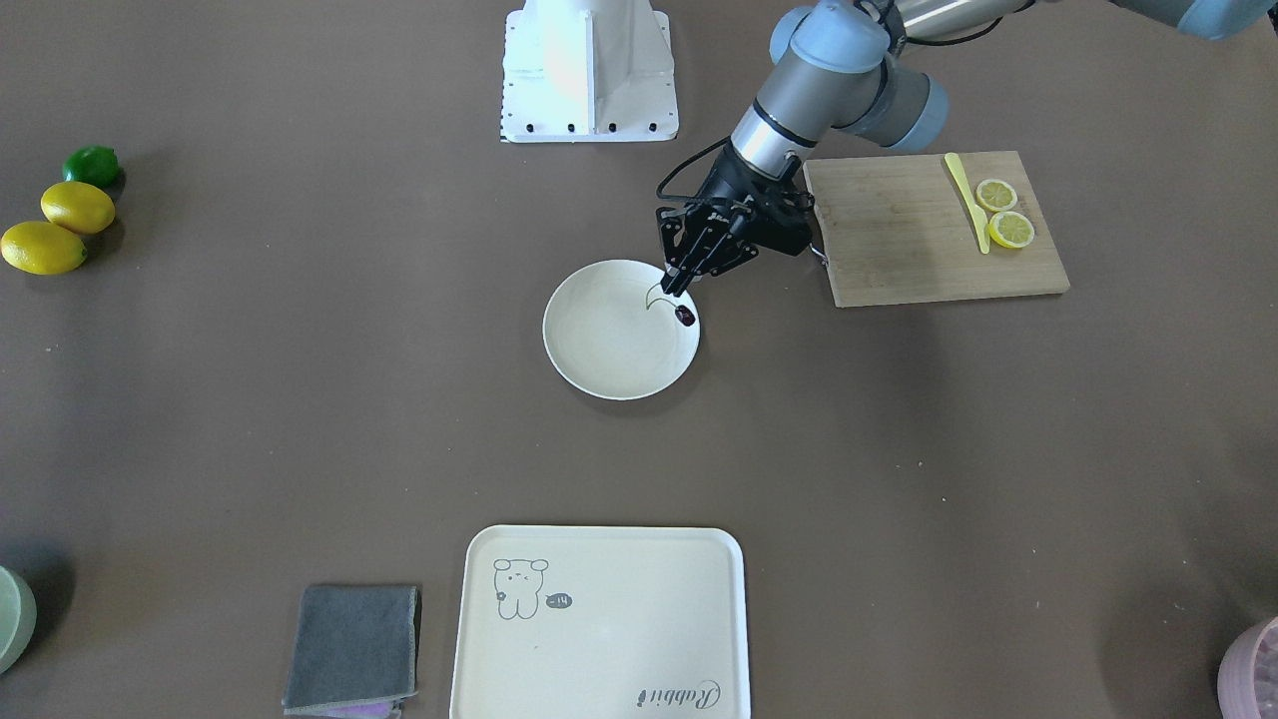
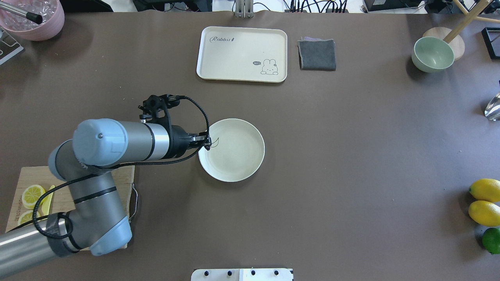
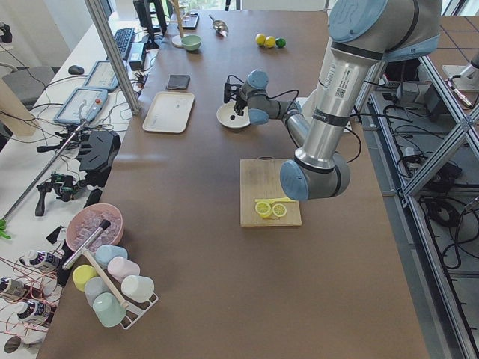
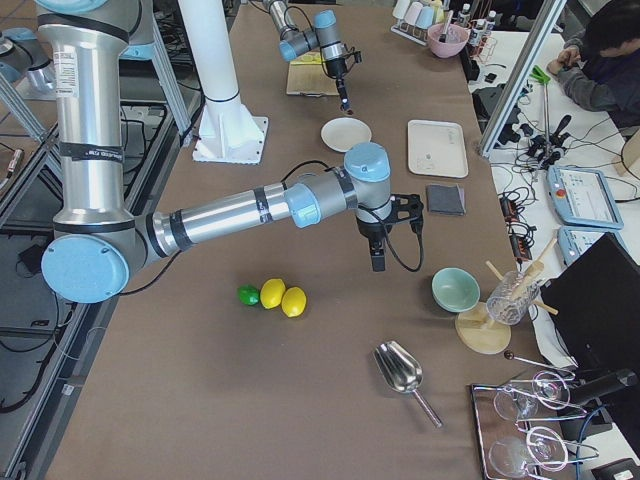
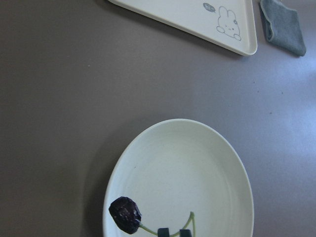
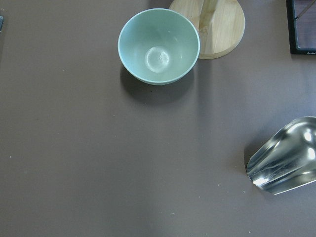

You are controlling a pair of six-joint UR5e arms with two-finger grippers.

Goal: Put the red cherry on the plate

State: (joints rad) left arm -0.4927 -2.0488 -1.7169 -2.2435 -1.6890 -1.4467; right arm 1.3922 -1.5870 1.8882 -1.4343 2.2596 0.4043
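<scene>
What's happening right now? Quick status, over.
Left gripper shut on cherry, by its stem. Hangs over plate, near rim. Right gripper far off, state unclear. Nothing blocking.

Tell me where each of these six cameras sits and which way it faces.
Front-facing: across the table, facing the robot's base; left arm reaches plate.
Overhead: behind the robot, looking forward, down; left arm.
Exterior left: table's left end; left arm near.
Exterior right: table's right end; right arm near.
Left wrist: down on plate, red cherry; left end effector tips.
Right wrist: down on green bowl, scoop; no body.
Shared: plate, in all but right wrist.
</scene>
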